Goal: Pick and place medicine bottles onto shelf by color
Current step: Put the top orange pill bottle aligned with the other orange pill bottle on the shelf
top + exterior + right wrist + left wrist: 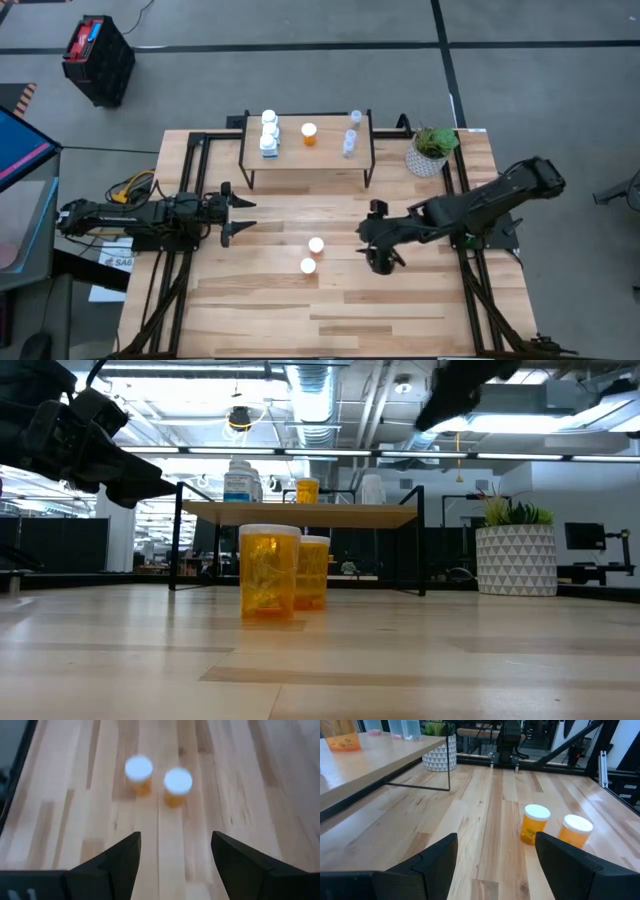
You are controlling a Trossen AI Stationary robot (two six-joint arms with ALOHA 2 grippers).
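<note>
From above, the shelf [308, 150] carries three white bottles [269, 133] at left, one orange bottle [309, 134] in the middle and clear bottles [351, 134] at right; two orange bottles [312, 254] are left on the tabletop [420, 310]. In the wrist views, the left pincer [495, 857] and the right pincer [175, 855] are both wide and empty, facing this pair, so I judge the task nearly finished.

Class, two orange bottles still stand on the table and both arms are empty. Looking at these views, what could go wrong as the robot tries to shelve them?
1. The two orange bottles stand very close together, so the right gripper, jaws open above the table beside them, might knock one over while taking the other.
2. The shelf already holds white bottles, one orange bottle and clear bottles; a new bottle set down carelessly could topple a neighbour.
</note>
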